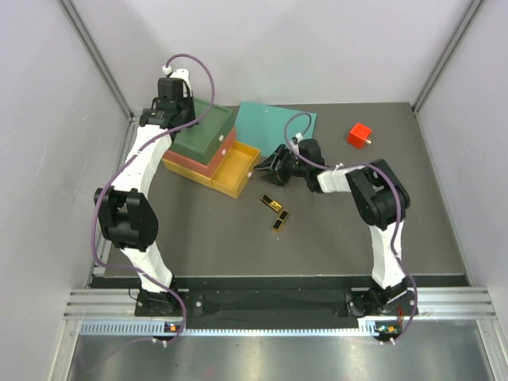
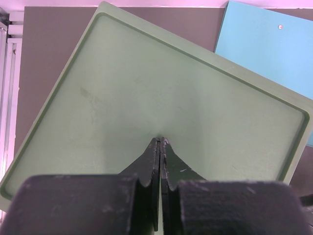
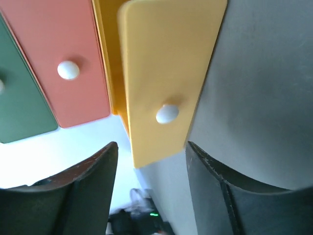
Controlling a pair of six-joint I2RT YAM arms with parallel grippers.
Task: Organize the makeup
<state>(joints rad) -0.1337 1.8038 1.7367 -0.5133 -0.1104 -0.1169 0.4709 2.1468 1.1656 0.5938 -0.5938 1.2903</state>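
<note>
Table (image 1: 413, 222): dark grey, with both arm bases bolted at its near edge.
Makeup: two black-and-gold cases, the nearer (image 1: 280, 220) and the farther (image 1: 270, 202), lie flat near the middle of the table. They are just beside each other, almost end to end and slightly angled. Neither is in a drawer and no gripper touches them.
Right gripper (image 1: 268, 167): just beyond the cases, lying low and pointing left at the drawer fronts. Its wrist view shows the fingers (image 3: 98, 171) spread apart with nothing between them. They are close to the yellow front but not touching it.
Yellow drawer (image 1: 234, 171): the lowest one, standing out from the stack toward the table's middle with its inside showing from above. A small white knob (image 3: 167, 113) sits on its front panel.
Salmon drawer (image 3: 63, 58): the middle one, pushed in, with a white knob.
Green drawer (image 3: 19, 107): the top one, pushed in.
Drawer unit (image 1: 202, 131): stands left of centre toward the far edge, turned at an angle to it. Its top is a green tray-like panel with a raised rim.
Left gripper (image 2: 160, 139): hangs above the unit's green top with its fingers pressed together, holding nothing.
Teal mat (image 1: 278, 119): flat at the far edge, just right of the unit.
Red cube (image 1: 359, 135): toward the far right corner, well apart from everything else.
</note>
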